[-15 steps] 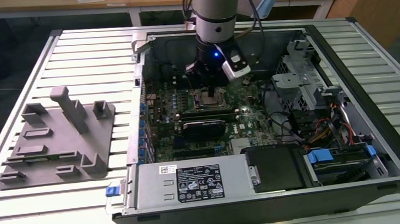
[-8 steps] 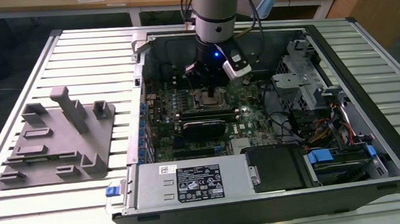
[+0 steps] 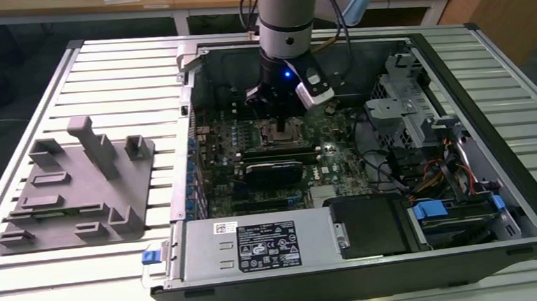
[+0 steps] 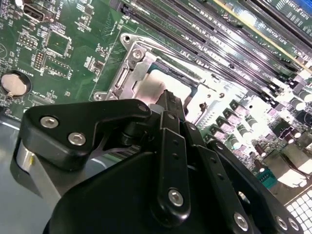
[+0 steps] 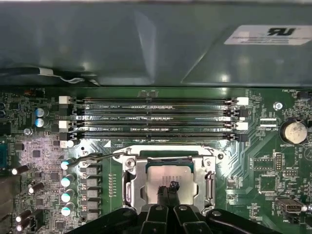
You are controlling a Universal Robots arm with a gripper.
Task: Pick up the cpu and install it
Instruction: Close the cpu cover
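UR arm at work inside a desktop computer: in the first wrist view the black claw (image 5: 168, 187), fingertips pressed together, touches the pale metal top of the cpu (image 5: 158, 173), which lies flat in the silvery socket frame (image 5: 130, 183) of a green motherboard (image 5: 263, 161). In the exterior view, a grey plastic fixture block (image 3: 75, 190) sits at the left of the slatted metal tabletop (image 3: 115, 76). To its right, the open computer case (image 3: 515, 135) holds the board, cables and a boxy silver power supply (image 3: 255, 246).
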